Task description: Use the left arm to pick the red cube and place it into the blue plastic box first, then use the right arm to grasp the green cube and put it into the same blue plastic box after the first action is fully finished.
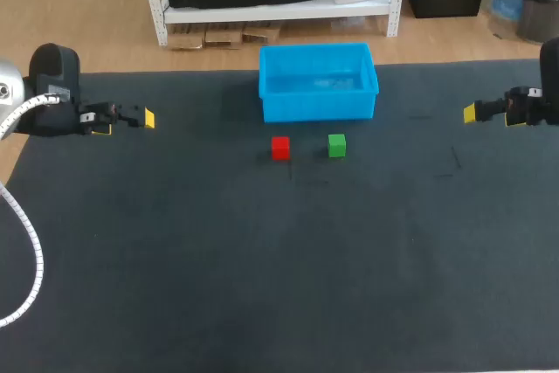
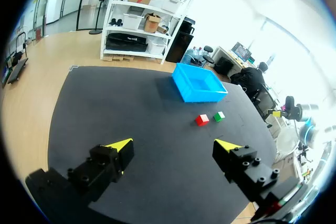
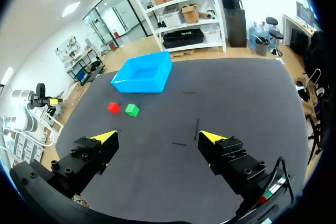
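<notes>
No text, label or number can be read anywhere.

- Table top [image 1: 175,259]: dark grey covering, matt, cloth-like, faintly grained, no shine.
- Blue plastic box [image 1: 319,107], at 12 o'clock from the cubes in the head view: smooth moulded plastic, semi-glossy, with pale reflections on its inner floor.
- Red cube [image 1: 280,148]: smooth flat faces, dull sheen; material cannot be told.
- Green cube [image 1: 337,145], at 3 o'clock from the red one: same smooth, even finish.
- Left gripper [image 2: 174,144]: fingers [image 2: 102,166] matt black and hard, with sunken screw heads; tips smooth bright yellow, plastic-looking.
- Right gripper [image 3: 158,136]: same matt black bodies and smooth yellow tips.
- Coiled cable [image 1: 26,242], at 9 o'clock on the table: white, ribbed, slightly glossy plastic.
</notes>
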